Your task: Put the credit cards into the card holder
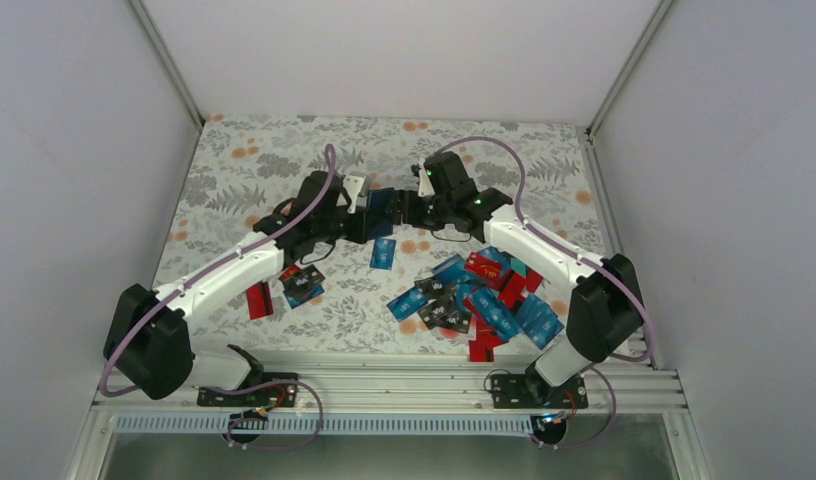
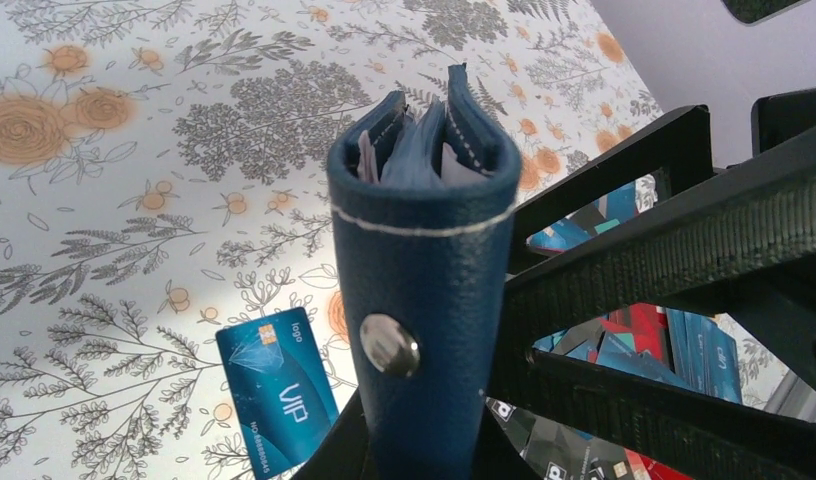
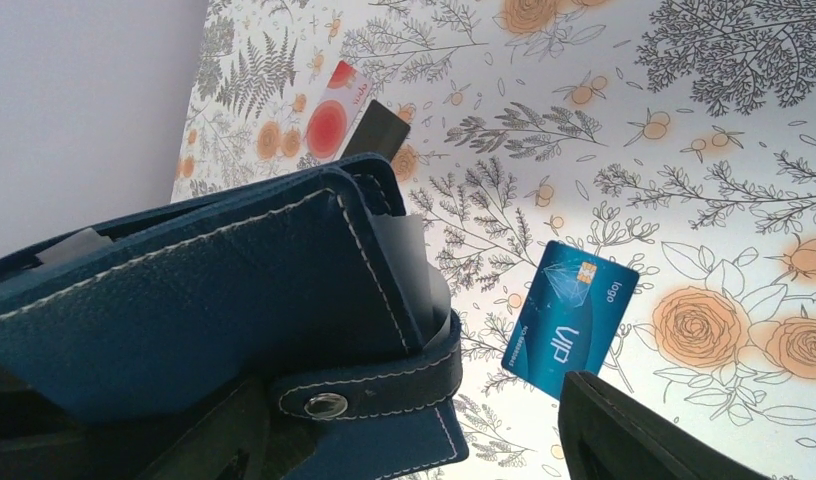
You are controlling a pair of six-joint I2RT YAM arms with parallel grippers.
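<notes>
In the overhead view's upper centre, the left claw (image 2: 414, 452) clamps the card holder (image 2: 424, 270), its snap strap still closed, right claw (image 3: 419, 435) spread wide alongside; credit cards (image 1: 484, 295) litter the counter (image 1: 244, 170) below.

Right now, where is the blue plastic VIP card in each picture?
Top external: blue plastic VIP card lies alone mid-table, just below the dark navy leather card holder.
Left wrist: bottom left, beside the holder.
Right wrist: right of centre, right of the holder.
Shared landmark: the holder.
</notes>
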